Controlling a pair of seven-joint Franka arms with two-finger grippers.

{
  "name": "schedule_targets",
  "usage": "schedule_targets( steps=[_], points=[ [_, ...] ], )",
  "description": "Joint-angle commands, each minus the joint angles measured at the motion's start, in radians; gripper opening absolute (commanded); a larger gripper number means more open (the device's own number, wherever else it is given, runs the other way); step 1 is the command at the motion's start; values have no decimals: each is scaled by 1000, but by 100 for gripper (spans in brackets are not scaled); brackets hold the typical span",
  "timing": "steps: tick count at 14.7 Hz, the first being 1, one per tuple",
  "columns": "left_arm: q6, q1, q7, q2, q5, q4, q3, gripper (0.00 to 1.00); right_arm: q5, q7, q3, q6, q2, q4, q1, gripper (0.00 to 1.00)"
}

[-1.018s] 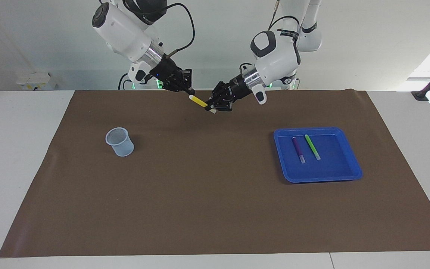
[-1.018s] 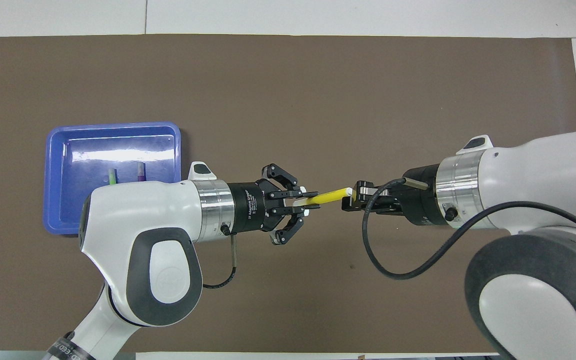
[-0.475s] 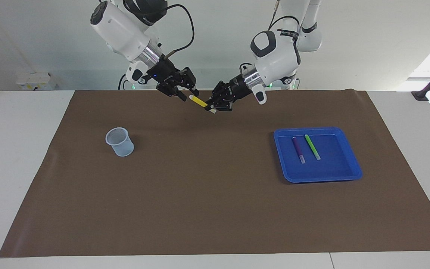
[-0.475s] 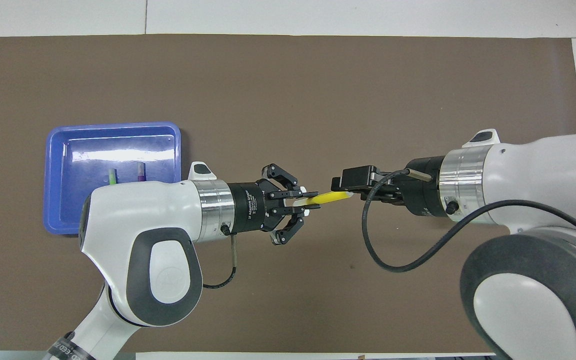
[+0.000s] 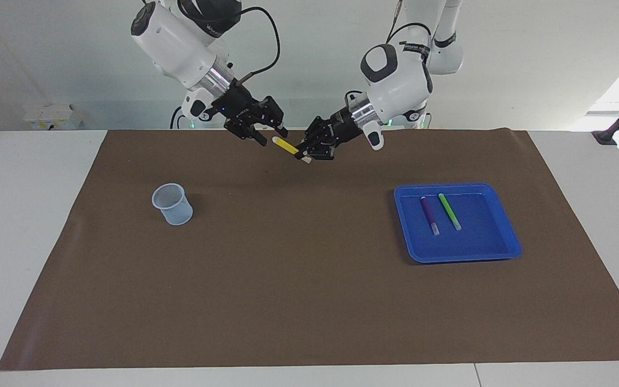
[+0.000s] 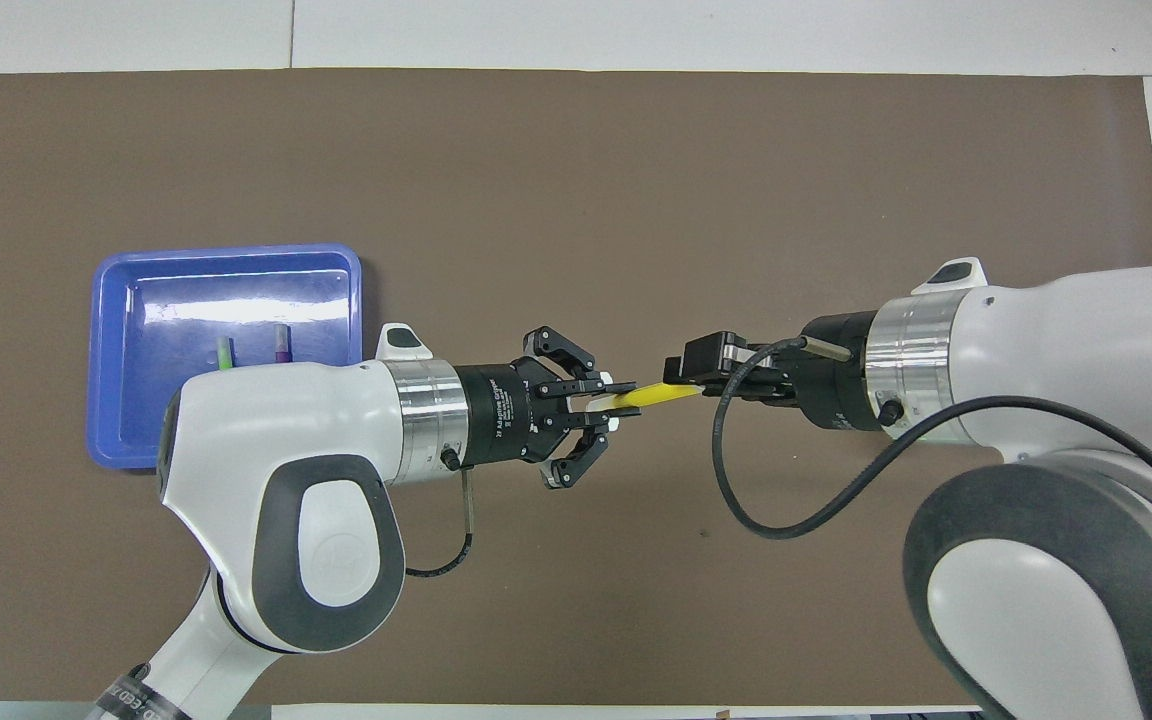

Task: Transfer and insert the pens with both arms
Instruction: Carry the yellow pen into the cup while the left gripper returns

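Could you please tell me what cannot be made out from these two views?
- Overhead view: the left arm's body hides most of the purple pen and green pen in the blue tray.
- Both views: whether the right gripper grips the yellow pen is unclear.

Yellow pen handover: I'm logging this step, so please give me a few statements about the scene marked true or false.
1. The left gripper is shut on the yellow pen, held in the air. True.
2. The purple pen lies in the cup. False: it lies in the blue tray.
3. The green pen lies beside the purple pen in the tray. True.
4. The right gripper hangs over the cup. False: it is at the yellow pen's free end, over the brown mat.
5. The cup stands toward the left arm's end. False: toward the right arm's.
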Motion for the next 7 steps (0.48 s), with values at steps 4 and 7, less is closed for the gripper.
schedule_targets(
  steps=[4, 7],
  points=[
    [15, -1, -3, -34, -26, -30, 1, 0, 3, -33, -6, -51, 2, 9, -23, 0],
    [21, -10, 18, -34, -16, -22, 1, 84, -87, -119, -7, -170, 37, 92, -128, 0]
  ],
)
